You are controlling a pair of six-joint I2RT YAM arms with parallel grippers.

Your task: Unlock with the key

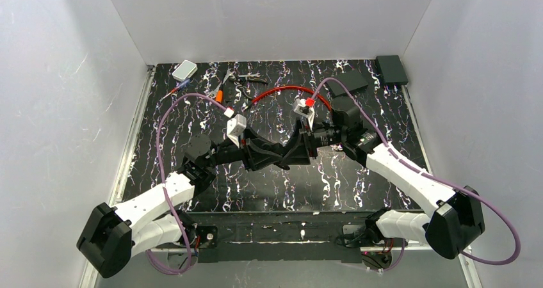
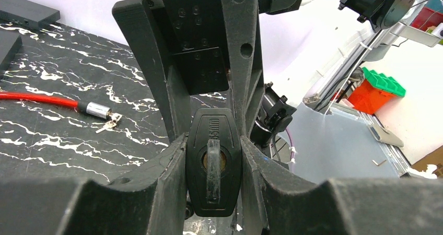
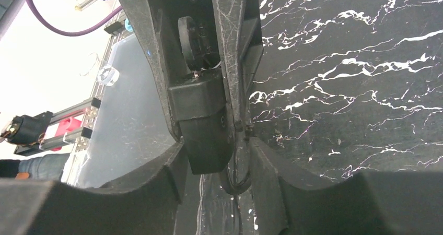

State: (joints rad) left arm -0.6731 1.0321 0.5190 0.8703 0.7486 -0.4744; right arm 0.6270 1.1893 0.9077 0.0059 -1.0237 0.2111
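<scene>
Closest up, my left gripper (image 2: 214, 168) is clenching the lock (image 2: 214, 141), my right gripper (image 3: 211, 152) clamping its body; opposed twisting could be prying it loose.

**Much Buried Between the Fingers**

Saw only part of the lock body (image 2: 213, 162), its foot sunk behind the left gripper (image 2: 213, 143). Missed it wholly from above, under both arms' meeting fingers. Could not place the black block (image 3: 201, 115) inside the right gripper (image 3: 214, 143) as key or lock. Found the red cable (image 2: 36, 99) cut by the left wrist view's left edge. Could not count the small keys (image 2: 109, 123): too tiny.
</scene>
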